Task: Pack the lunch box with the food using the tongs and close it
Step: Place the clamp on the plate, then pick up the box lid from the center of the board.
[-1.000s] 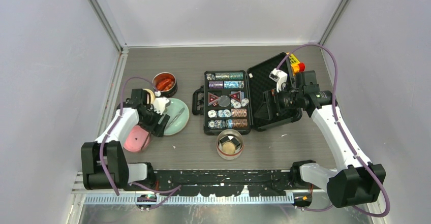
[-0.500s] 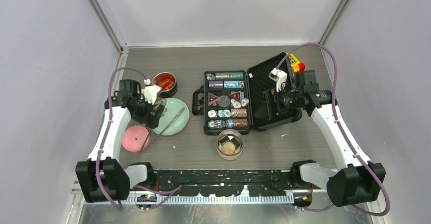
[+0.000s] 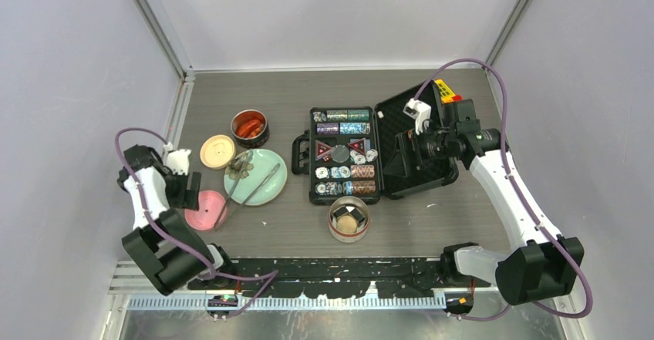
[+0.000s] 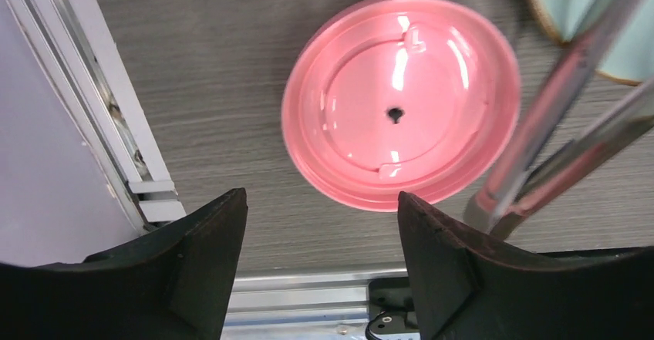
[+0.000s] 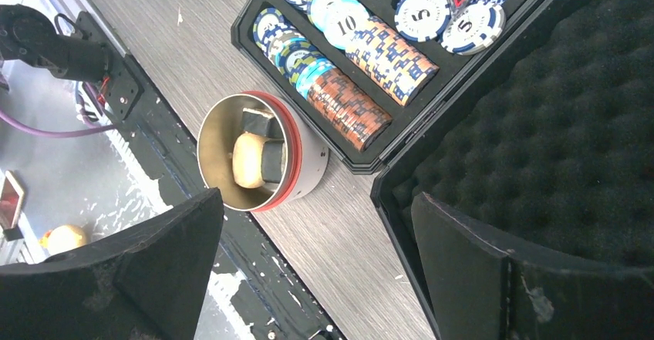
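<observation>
Grey metal tongs (image 3: 231, 190) lie loose on the left part of the table (image 3: 308, 232), and neither arm holds them. Their joined end overlaps the right rim of the pink lid (image 3: 202, 210). Their arms run up and away across the edge of the mint-green plate (image 3: 268, 160).

Left gripper (image 4: 320, 201): fingers stand apart with nothing between them. It hovers close to the table's left edge, just left of the pink lid, which lies flat on the table.

Cream lid (image 3: 217, 151): flat on the table, just beside the upper left rim of the plate.

Far tub (image 3: 264, 132): uncovered, standing beyond the plate, with red-orange sausages (image 3: 248, 127) inside.

Near tub (image 5: 305, 174): uncovered, with a red rim, standing on the table just in front of the black case (image 5: 555, 124). It holds a tan disc (image 5: 247, 159) and dark blocks (image 5: 271, 163). The wrist view does not show how many blocks there are.

Right gripper (image 5: 316, 195): jaws are spread wide and empty. It hangs above the case, over its open, foam-lined lid. Rows of poker chips (image 5: 393, 51) fill the case's tray.

Both lids are off, and both tubs stand well apart from each other.
</observation>
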Tool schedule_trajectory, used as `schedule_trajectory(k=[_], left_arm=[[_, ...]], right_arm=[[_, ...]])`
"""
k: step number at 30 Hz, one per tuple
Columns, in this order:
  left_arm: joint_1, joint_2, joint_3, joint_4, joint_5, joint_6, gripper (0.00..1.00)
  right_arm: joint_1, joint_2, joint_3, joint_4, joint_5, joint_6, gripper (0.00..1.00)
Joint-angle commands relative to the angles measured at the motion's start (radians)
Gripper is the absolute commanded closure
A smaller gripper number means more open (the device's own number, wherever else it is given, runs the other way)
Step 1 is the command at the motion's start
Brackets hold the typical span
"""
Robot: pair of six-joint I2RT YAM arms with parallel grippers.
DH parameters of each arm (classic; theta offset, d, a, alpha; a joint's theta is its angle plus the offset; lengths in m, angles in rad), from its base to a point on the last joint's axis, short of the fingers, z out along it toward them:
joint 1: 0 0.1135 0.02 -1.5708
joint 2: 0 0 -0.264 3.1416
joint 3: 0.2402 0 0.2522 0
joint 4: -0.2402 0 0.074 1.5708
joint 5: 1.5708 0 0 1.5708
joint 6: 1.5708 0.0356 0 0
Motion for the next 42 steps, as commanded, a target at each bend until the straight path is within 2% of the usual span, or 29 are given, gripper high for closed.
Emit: schedule_trajectory(k=[1, 4, 13, 23, 31, 35, 42], left_arm=[[0.113, 0.081, 0.005, 0.046, 0.063, 0.099, 0.30], [0.156, 0.137, 0.001, 0.070, 0.071, 0.116, 0.36], [0.161, 0.198, -0.032, 0.157, 0.060, 0.125, 0.52], [0.161, 0.299, -0.015, 0.210, 0.024, 0.117, 0.64], [0.161, 0.290, 0.016, 0.216, -0.006, 0.125, 0.84], [0.161, 0.269, 0.055, 0.197, -0.019, 0.125, 0.98], [0.161, 0.230, 0.116, 0.131, -0.002, 0.116, 1.00]], right_arm=[[0.030, 0.013, 0.055, 0.011, 0.017, -0.004, 0.04], [0.044, 0.020, 0.064, 0.017, 0.033, -0.002, 0.04], [0.066, 0.040, 0.082, 0.016, 0.052, 0.005, 0.04], [0.070, 0.036, 0.080, 0.016, 0.063, -0.003, 0.04], [0.071, 0.030, 0.081, 0.017, 0.063, -0.009, 0.04], [0.071, 0.022, 0.078, 0.016, 0.063, -0.014, 0.04], [0.071, 0.005, 0.070, 0.017, 0.071, -0.024, 0.04]])
